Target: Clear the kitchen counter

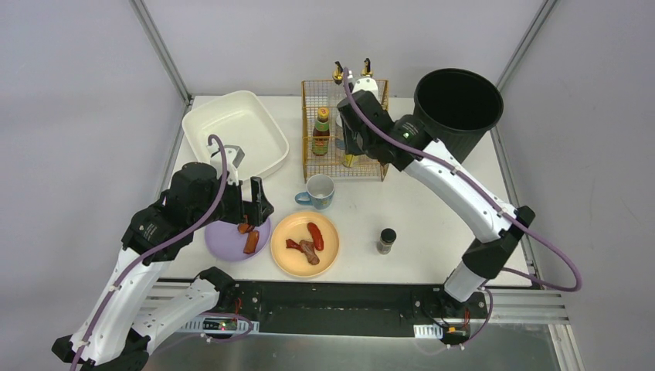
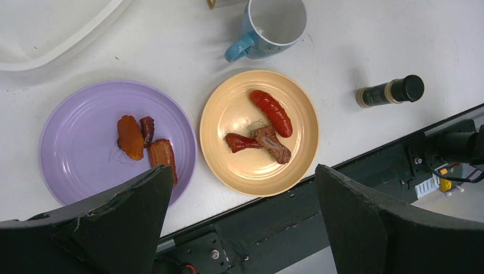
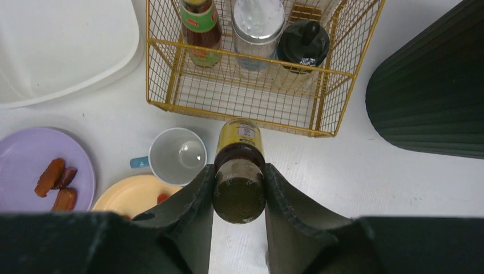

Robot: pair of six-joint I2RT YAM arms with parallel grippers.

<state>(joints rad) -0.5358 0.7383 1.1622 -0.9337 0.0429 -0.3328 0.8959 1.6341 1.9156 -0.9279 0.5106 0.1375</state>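
The right gripper point(image 3: 240, 178) is clamped on a dark bottle with a yellow label point(image 3: 239, 197), held at the front edge of a gold wire basket point(image 3: 258, 112) at the back of the kitchen counter point(image 1: 359, 218). Inside the basket stand a yellow-capped sauce bottle point(image 3: 200, 28), a clear jar with a silver lid point(image 3: 257, 25) and a black-topped bottle point(image 3: 302, 43). A black bin point(image 1: 457, 104) stands to the basket's right and a white basin point(image 1: 235, 131) to its left. The left gripper point(image 2: 242, 171), its jaws wide apart and holding nothing, hovers over the near edge of a purple plate point(image 2: 74, 142) carrying three browned food pieces point(image 2: 145, 142). Beside it sits a yellow plate point(image 2: 228, 114) with a red sausage point(image 2: 271, 112), a blue mug point(image 2: 268, 28) behind it and a black-capped spice jar point(image 2: 391, 91) to its right.
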